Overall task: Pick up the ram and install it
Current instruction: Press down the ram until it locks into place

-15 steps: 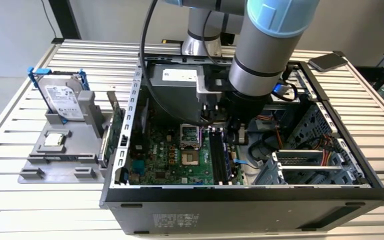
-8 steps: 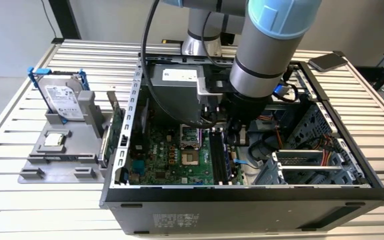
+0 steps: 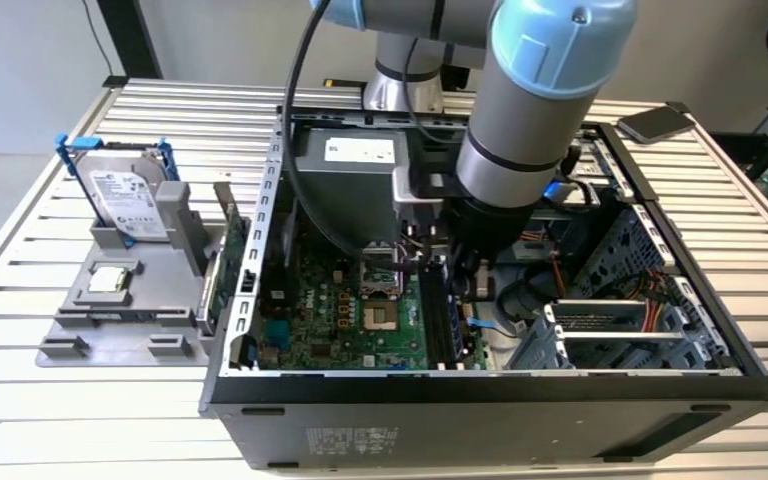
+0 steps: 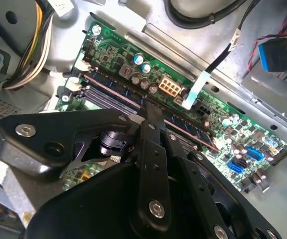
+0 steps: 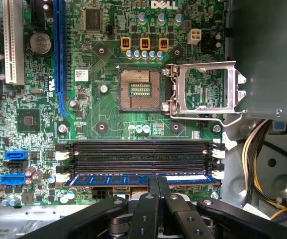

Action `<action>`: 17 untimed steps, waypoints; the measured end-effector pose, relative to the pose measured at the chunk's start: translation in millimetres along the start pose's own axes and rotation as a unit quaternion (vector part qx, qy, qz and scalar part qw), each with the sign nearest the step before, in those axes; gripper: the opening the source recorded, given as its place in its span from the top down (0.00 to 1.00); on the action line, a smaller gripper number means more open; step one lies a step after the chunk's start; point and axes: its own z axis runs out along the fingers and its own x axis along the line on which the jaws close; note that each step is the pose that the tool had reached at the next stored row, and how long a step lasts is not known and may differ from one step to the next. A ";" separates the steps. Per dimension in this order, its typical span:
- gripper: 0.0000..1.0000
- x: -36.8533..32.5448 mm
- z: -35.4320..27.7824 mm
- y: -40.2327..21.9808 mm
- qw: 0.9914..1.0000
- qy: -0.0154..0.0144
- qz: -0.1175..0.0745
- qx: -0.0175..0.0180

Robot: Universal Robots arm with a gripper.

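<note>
Green motherboard (image 5: 108, 107) lines the floor of the open computer case (image 3: 491, 395), and the ram (image 5: 138, 179) lies along the outermost of its black memory slots (image 5: 138, 154), at the board's edge nearest the drive bays. The gripper (image 5: 157, 186) sits directly over the stick's middle, its fingers drawn close together on the stick's top edge; whether they pinch it or merely press cannot be told. The seating step looks to be in hand: it calls for even downward pressure until the white end latches (image 5: 218, 174) close. The case also holds a grey power supply (image 3: 357, 165), cables and an empty processor socket (image 5: 140, 88)
</note>
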 end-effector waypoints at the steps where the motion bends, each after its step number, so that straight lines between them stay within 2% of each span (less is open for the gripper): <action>1: 1.00 0.1 1.8 0.0 1.000 0.000 0.000 0.000; 8: 1.00 0.8 12.4 0.1 1.000 0.002 0.000 0.000; 9: 1.00 0.1 9.7 0.0 1.000 0.003 0.000 -0.001; 11: 1.00 -0.3 4.5 0.0 1.000 -0.001 0.000 0.000; 13: 1.00 -0.3 -5.4 0.1 1.000 0.000 0.000 0.000; 17: 1.00 -1.4 -23.6 0.1 1.000 0.000 0.000 0.000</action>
